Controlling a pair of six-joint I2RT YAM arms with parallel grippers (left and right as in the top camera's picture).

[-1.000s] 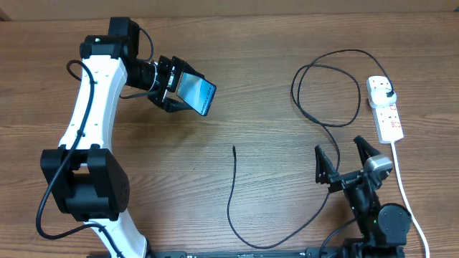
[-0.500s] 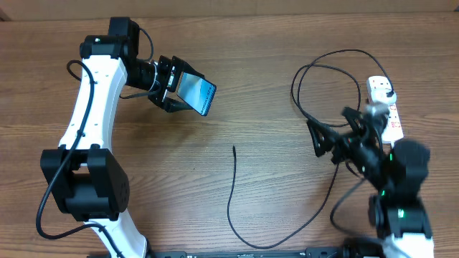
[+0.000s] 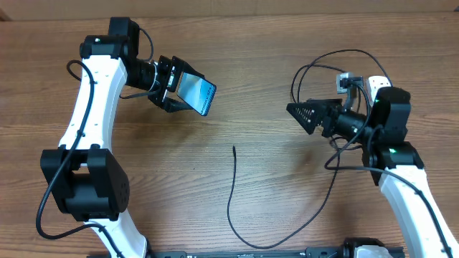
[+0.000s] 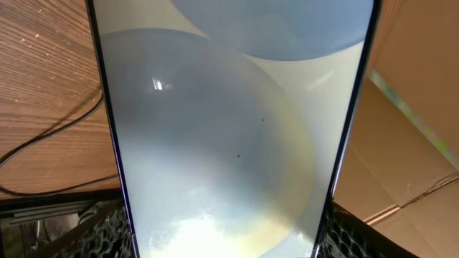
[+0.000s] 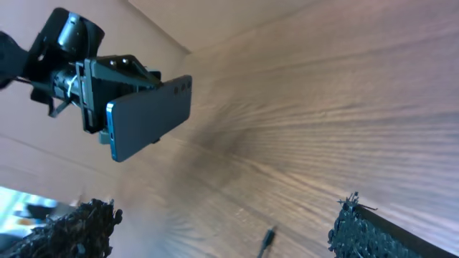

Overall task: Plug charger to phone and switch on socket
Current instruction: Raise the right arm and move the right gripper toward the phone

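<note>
Surface: bare brown wooden table (image 3: 258, 43), grain running side to side, a pale board along the far edge.
Phone (image 3: 199, 93): hangs clear of the wood at the left rear, tilted, light-blue screen turned up and to the left; fills the left wrist view almost edge to edge.
Left gripper (image 3: 179, 89): clamps the phone across its width, pads pressed on the two long edges near one end.
Right gripper (image 3: 300, 117): stands spread wide with nothing between the fingers; hovers above the right half of the table, aimed left toward the phone.
Charger (image 3: 231, 193): loops at the right rear near the socket, sweeps round by the near edge, then runs up to mid-table.
Connector tip (image 3: 234, 148): lies flat on the wood between the two grippers, apart from both; shows low in the right wrist view, between and below the open fingers.
Socket (image 3: 376, 81): sits at the right rear, mostly hidden under the right arm – switches and plug head not readable.
Step in hand: by the look of it, presenting the phone with the left while bringing the right across to fetch the cable end; nothing plugged yet.
Next move: calls for lowering the open fingers over the cable just behind the tip, pinching without kinking it, then lining the tip up with the phone's port – cannot tell which end carries the port.
Left to do: probably the socket switch too.
</note>
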